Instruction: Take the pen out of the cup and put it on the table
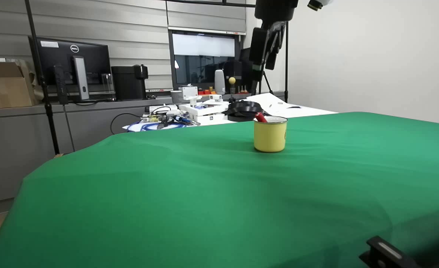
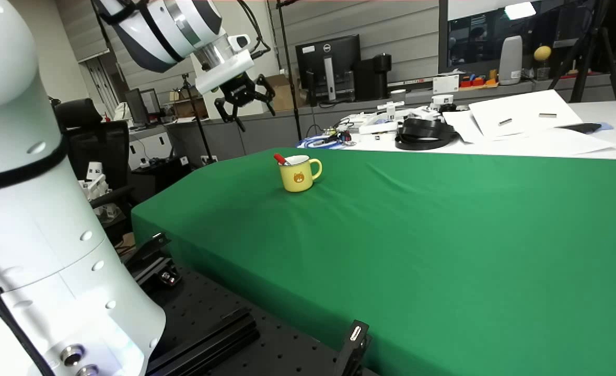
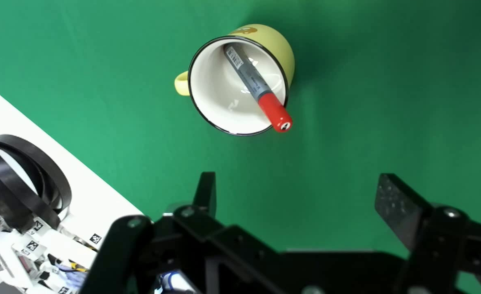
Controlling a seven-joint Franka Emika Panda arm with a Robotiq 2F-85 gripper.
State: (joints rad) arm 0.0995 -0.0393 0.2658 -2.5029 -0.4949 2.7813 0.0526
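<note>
The yellow cup (image 1: 269,137) stands upright on the green-covered table (image 1: 189,201). It also shows in an exterior view (image 2: 296,178), with its handle and a small bear picture. The pen (image 3: 246,73) has a grey body and a red cap and leans inside the cup (image 3: 218,104). Its red end sticks out over the rim and shows in both exterior views (image 1: 260,117) (image 2: 280,159). My gripper (image 3: 297,179) is open and empty. In an exterior view the gripper (image 2: 257,120) hangs in the air, well above the table and apart from the cup.
A white side table (image 2: 613,125) behind the green cloth holds papers, a black coiled strap (image 2: 425,133), white parts and cables (image 1: 174,121). Black clamps (image 2: 353,344) sit at the table's near edge. A black stand pole (image 1: 42,80) rises behind.
</note>
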